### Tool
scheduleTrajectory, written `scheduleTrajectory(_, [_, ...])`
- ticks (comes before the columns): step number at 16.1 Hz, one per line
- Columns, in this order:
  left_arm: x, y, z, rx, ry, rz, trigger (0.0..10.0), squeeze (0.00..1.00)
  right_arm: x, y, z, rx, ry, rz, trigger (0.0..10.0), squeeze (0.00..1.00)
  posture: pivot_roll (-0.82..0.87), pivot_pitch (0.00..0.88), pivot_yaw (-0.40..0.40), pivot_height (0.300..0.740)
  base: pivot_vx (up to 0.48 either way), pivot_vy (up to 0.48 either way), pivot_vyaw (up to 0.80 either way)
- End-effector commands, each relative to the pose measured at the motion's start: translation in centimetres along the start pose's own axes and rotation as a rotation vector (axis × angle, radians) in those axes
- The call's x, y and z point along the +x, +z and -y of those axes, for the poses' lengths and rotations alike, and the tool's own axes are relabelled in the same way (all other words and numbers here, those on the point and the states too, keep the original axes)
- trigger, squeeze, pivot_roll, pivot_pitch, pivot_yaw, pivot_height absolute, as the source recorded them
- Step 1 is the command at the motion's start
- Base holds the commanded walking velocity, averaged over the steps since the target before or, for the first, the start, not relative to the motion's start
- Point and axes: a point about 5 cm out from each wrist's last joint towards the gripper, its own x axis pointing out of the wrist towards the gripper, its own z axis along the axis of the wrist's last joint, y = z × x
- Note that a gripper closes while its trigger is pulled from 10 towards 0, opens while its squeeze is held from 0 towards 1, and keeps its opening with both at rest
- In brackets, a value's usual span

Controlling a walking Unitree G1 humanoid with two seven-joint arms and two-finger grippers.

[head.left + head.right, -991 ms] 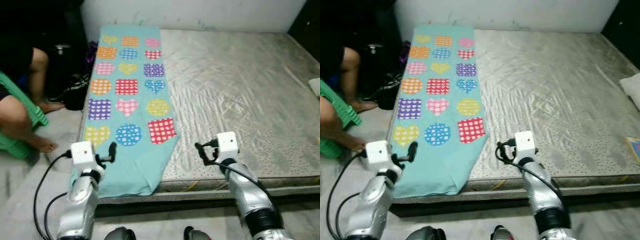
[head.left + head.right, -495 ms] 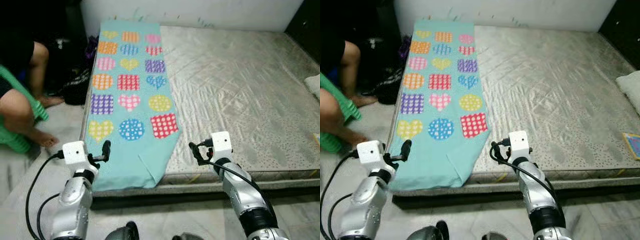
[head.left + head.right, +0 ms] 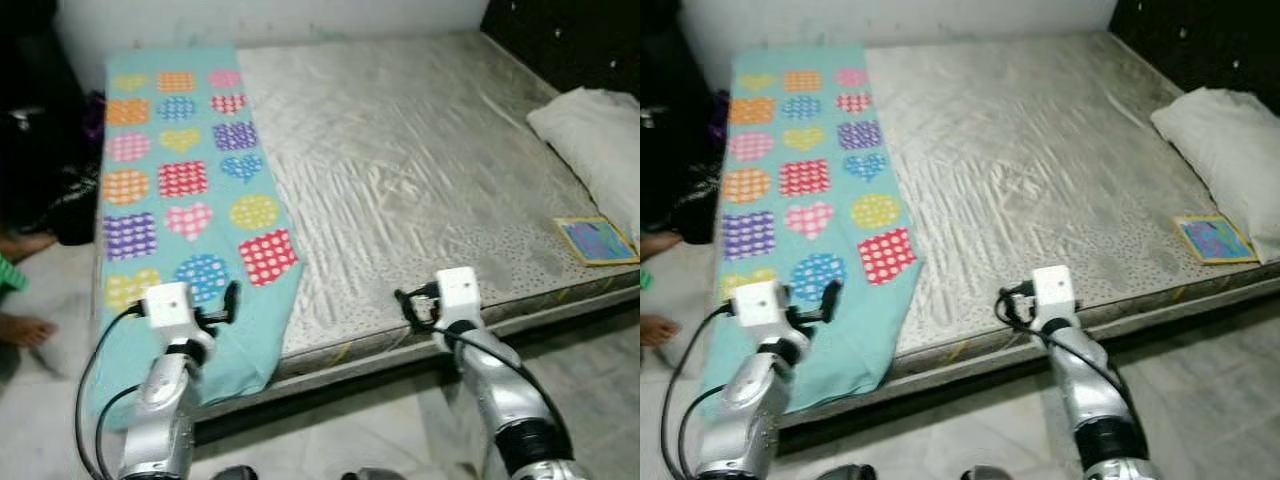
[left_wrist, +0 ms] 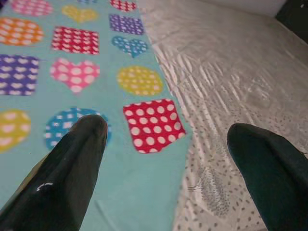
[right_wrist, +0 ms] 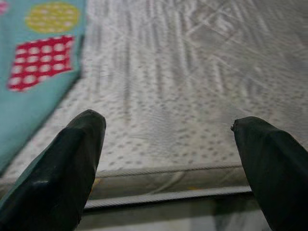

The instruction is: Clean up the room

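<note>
The teal patterned cloth (image 3: 185, 190) lies along the mattress (image 3: 400, 170) at frame left (one end draping off). Left gripper (image 4: 163, 159) and right gripper (image 5: 168, 159) hover, jaws spread, empty.

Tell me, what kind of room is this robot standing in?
Most likely a bedroom in a home. A large bare mattress fills most of the view, a white pillow lies at its far right side, and a teal cloth with bright dotted hearts and squares is spread along its left side.
</note>
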Motion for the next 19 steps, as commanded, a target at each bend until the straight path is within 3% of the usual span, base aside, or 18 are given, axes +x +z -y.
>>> scheduleTrajectory(1, [-0.42,-0.11,-1.08,0.011,0.033,-0.01,10.0,0.0,0.17,0.14,-0.71,0.01,0.016,0.005,10.0,0.0,-0.14,0.14,-0.054,0.74,0.0,0.0,0.0])
scheduleTrajectory(19, [-0.18,-0.22,-1.2,0.015,0.04,-0.034,10.0,0.0,0.3,0.22,-0.81,0.019,0.017,-0.004,10.0,0.0,-0.14,0.149,-0.05,0.74,0.0,0.0,-0.02])
